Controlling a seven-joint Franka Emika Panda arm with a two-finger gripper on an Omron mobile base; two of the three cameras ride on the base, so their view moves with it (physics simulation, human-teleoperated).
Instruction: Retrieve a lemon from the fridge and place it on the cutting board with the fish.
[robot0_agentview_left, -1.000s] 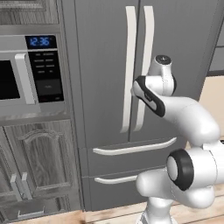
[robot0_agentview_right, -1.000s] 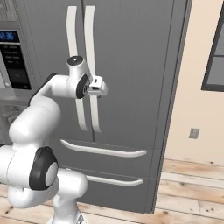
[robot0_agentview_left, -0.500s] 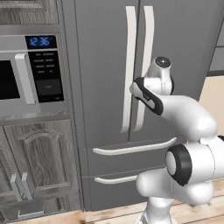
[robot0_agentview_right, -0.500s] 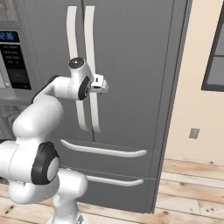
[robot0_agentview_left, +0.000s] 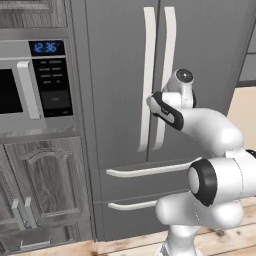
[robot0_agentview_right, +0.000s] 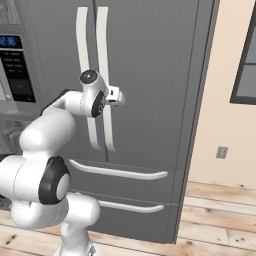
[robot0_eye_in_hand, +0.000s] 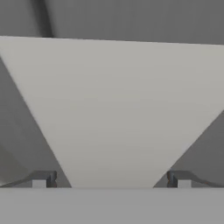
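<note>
Gripper (robot0_eye_in_hand: 111, 179) is wide open, holding nothing, straddling the fridge (robot0_agentview_right: 150, 75) handle (robot0_eye_in_hand: 111, 109) at 12 o'clock. Lemon's presumably inside. An off-center close could slip right off.

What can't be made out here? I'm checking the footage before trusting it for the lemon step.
- Fridge interior: hidden behind its closed doors in both base views, so nothing inside can be seen.
- Gripper: in the left base view the arm's own wrist covers it.
- Door handle: in the hand view, too close to tell which handle it is; the edges cut it off.
</note>
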